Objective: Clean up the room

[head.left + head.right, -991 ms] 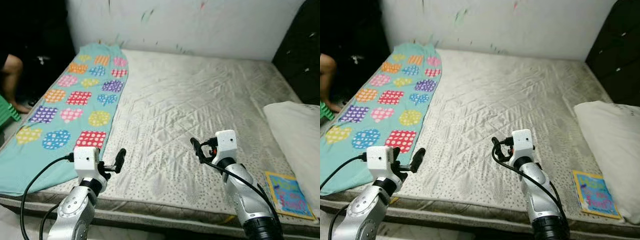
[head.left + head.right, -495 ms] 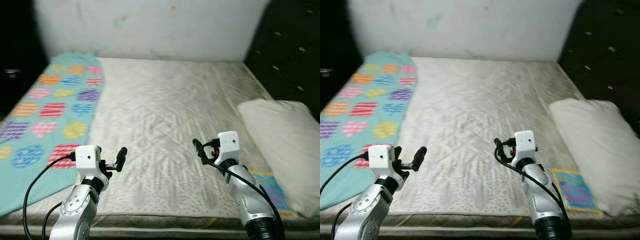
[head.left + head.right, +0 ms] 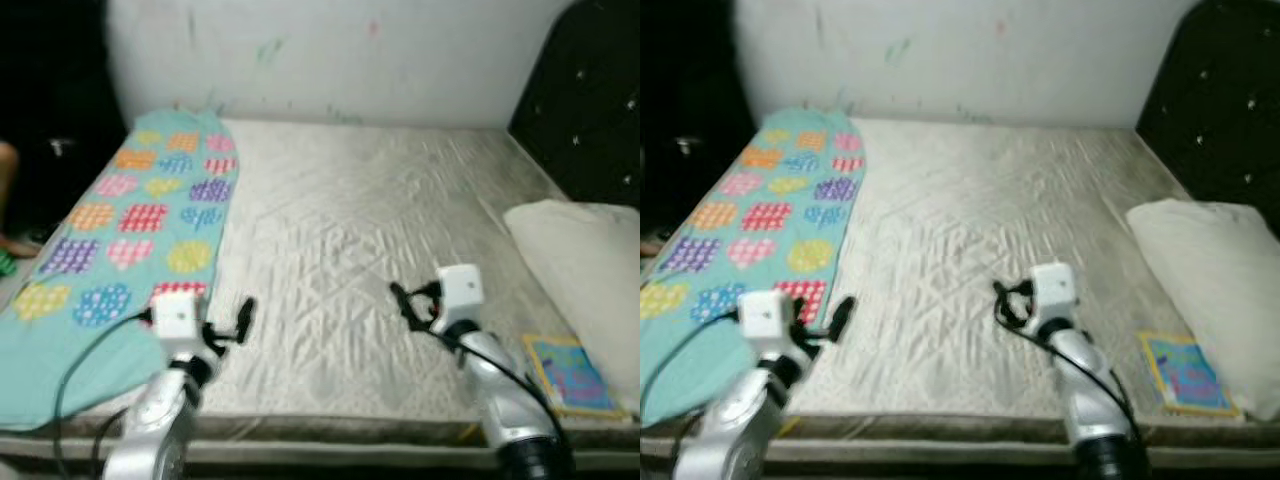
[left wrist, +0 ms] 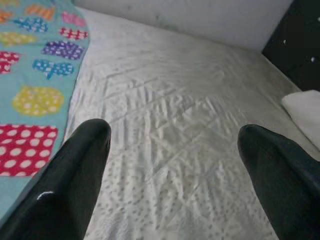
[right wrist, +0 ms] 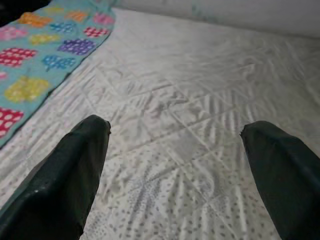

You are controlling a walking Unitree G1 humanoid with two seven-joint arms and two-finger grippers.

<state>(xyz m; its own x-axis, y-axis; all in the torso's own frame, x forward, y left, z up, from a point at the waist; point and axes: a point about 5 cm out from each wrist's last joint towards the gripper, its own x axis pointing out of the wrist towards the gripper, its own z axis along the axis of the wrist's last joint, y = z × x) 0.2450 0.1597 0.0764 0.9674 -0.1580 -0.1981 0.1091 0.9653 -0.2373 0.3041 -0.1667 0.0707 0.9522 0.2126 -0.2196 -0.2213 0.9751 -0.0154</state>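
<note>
both arms are reaching out over the near edge of the quilted grey-white mattress (image 3: 350,220), and both are carrying nothing. the left gripper (image 4: 172,150) and the right gripper (image 5: 175,150) are each holding their black fingers spread wide. the thin square picture book with the turquoise cover (image 3: 572,372) is lying flat at the near right corner, just beside the white pillow (image 3: 590,260), to the right of the right gripper, so that arm looks nearer. the long teal blanket with coloured heart patches (image 3: 120,230) is running front to back along the left side, nearer the left gripper.

1. You see a teal blanket (image 3: 120,230) with coloured hearts, spread flat along the mattress edge at 9 o'clock.
2. You see a white pillow (image 3: 585,265) at 3 o'clock.
3. You see a colourful book (image 3: 572,374) lying flat at 4 o'clock, beside the pillow.
</note>
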